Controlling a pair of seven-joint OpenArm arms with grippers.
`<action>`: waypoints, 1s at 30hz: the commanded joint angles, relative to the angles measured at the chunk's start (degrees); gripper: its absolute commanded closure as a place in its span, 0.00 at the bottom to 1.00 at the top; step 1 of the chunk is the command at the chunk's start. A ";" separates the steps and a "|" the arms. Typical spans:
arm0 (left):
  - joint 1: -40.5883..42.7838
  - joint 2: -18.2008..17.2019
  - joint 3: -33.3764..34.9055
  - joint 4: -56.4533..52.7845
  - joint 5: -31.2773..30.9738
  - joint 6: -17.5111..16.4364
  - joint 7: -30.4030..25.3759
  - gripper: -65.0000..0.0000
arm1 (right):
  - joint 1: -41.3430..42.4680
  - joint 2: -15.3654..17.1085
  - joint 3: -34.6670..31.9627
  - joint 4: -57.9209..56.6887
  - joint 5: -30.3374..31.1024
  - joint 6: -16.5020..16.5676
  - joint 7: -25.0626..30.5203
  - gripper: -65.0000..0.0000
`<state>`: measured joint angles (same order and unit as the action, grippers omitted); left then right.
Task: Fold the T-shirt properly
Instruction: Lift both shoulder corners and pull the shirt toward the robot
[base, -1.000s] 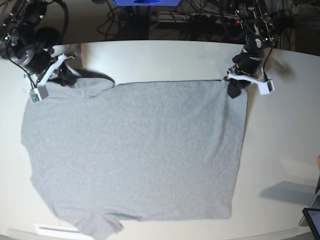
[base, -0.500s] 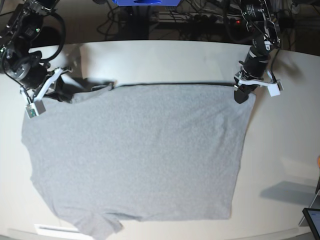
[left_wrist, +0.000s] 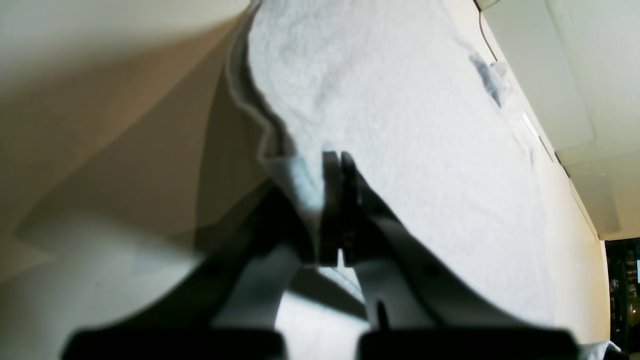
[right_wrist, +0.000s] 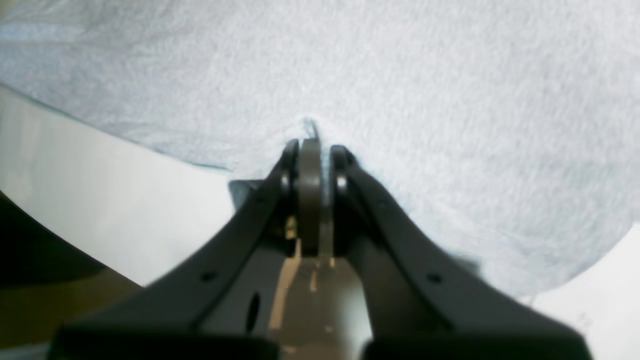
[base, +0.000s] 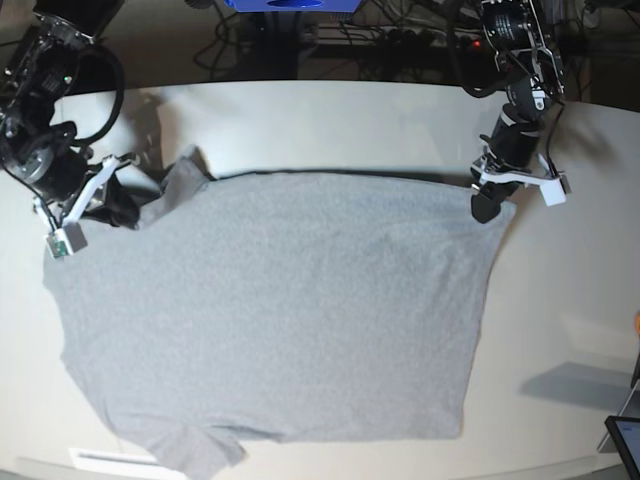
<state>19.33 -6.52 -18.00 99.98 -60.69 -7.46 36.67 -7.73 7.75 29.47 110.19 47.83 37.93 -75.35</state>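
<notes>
the t-shirt (base: 280, 305) lies spread on the table (base: 330, 115). the left gripper (base: 488, 203) and right gripper (base: 100, 205) each pinch a far corner of it, lifted. judged: first fold; next, carry both corners toward the near hem together.

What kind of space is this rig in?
Probably a robotics lab bench: a pale rounded tabletop holding a heather-grey cotton T-shirt, tangled black cables behind it, and a blue box at the back.
</notes>
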 joint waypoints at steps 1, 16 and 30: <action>-0.65 -0.38 -0.15 0.72 -0.90 -0.58 -1.10 1.00 | 1.18 0.65 -0.59 0.27 1.26 0.18 1.46 1.00; -4.61 -0.20 -0.77 -1.39 -0.98 0.21 -1.10 1.00 | 7.59 0.82 -0.95 -2.98 1.18 -3.60 1.20 1.00; -11.82 -0.73 -0.77 -7.98 -7.05 5.57 -1.10 1.00 | 14.45 4.69 -0.95 -13.97 1.18 -3.69 1.73 1.00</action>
<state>8.12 -6.70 -18.48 91.39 -67.20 -1.72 36.42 5.56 11.38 28.47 95.37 47.86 34.22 -74.89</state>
